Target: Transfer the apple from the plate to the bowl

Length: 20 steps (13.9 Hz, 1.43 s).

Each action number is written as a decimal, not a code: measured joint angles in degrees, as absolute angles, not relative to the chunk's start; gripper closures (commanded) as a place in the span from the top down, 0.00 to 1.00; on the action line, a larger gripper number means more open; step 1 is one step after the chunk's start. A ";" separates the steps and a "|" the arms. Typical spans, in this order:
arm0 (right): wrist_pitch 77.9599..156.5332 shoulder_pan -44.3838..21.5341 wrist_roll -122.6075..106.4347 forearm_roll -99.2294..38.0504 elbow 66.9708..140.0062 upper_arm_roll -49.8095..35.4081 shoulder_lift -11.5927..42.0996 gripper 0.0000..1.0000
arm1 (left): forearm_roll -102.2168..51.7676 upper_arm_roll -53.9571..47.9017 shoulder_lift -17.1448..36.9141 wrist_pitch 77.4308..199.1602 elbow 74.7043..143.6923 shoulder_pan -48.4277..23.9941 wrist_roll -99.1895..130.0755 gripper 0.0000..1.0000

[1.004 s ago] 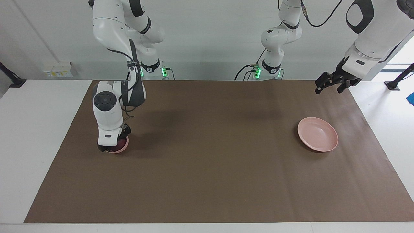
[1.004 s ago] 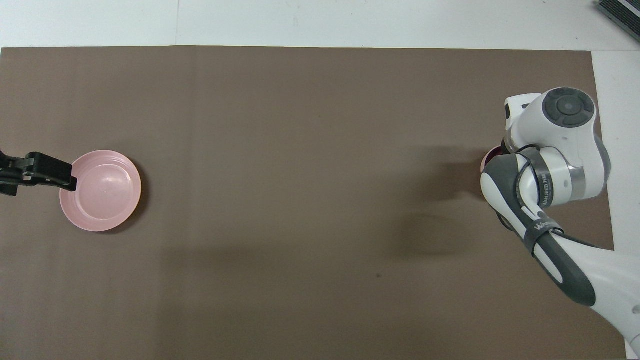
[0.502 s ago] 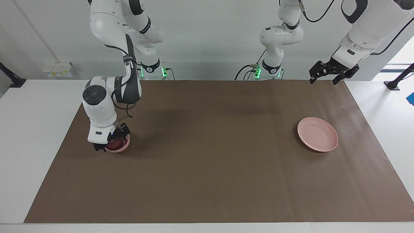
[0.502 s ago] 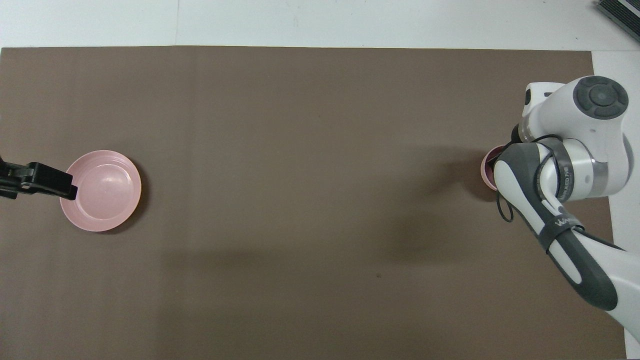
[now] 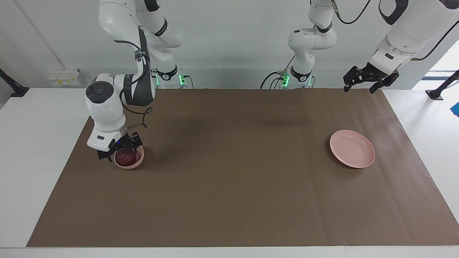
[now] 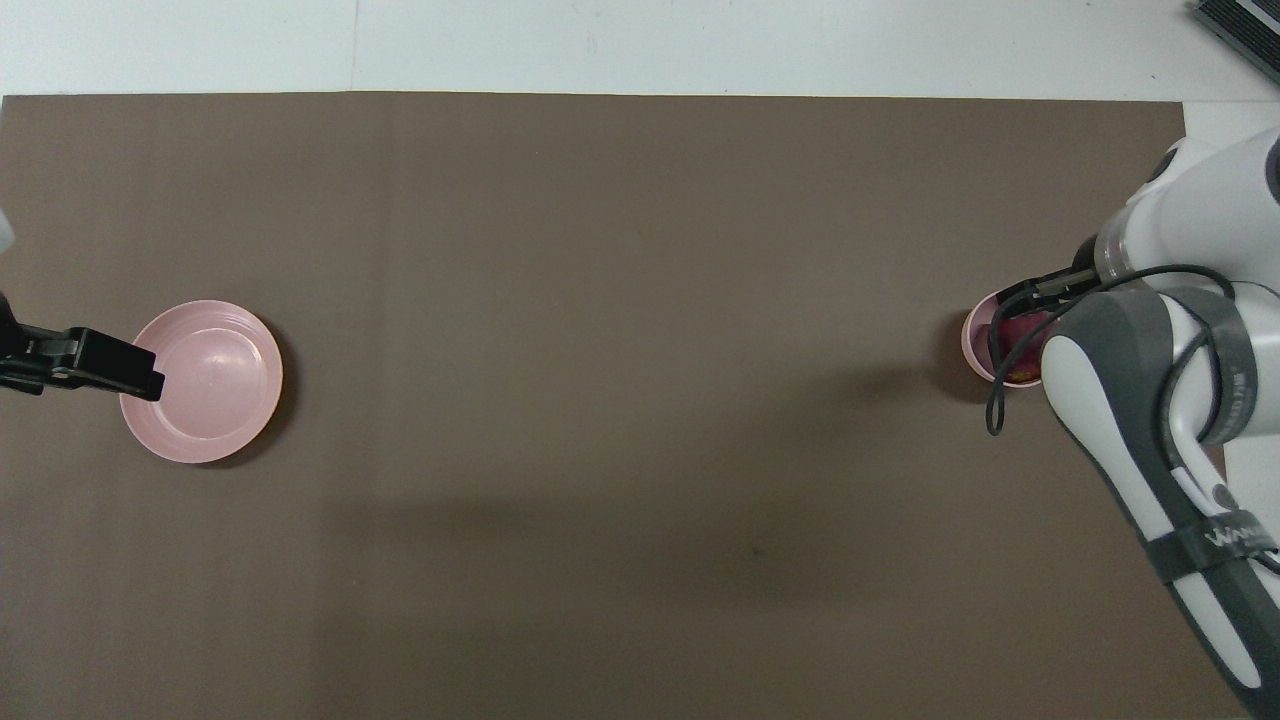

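The dark red apple [image 5: 124,156] lies in the small pink bowl [image 5: 138,162] at the right arm's end of the table. My right gripper [image 5: 119,150] hangs well above the bowl, open and empty, clear of the apple. In the overhead view the right arm covers part of the bowl [image 6: 971,340] and the apple [image 6: 1018,330]. The wide pink plate [image 5: 352,148] lies bare at the left arm's end and also shows in the overhead view [image 6: 205,382]. My left gripper [image 5: 359,85] waits high in the air, open and empty, and one of its fingers [image 6: 115,366] overlaps the plate's edge from above.
A brown mat [image 5: 233,172] covers the table; white tabletop shows at both ends. The arm bases and their cables stand at the robots' edge.
My right gripper has lifted off the bowl and drawn toward the table's end, leaving the apple in the bowl. My left gripper rose a little, then held still.
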<state>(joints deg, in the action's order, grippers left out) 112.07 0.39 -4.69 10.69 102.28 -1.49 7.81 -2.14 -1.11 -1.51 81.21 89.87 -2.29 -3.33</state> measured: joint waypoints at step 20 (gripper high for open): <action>78.07 -2.96 3.67 -0.15 85.59 6.20 -7.02 1.00 | -2.14 -0.21 -1.67 86.14 89.87 -2.29 -3.36 1.00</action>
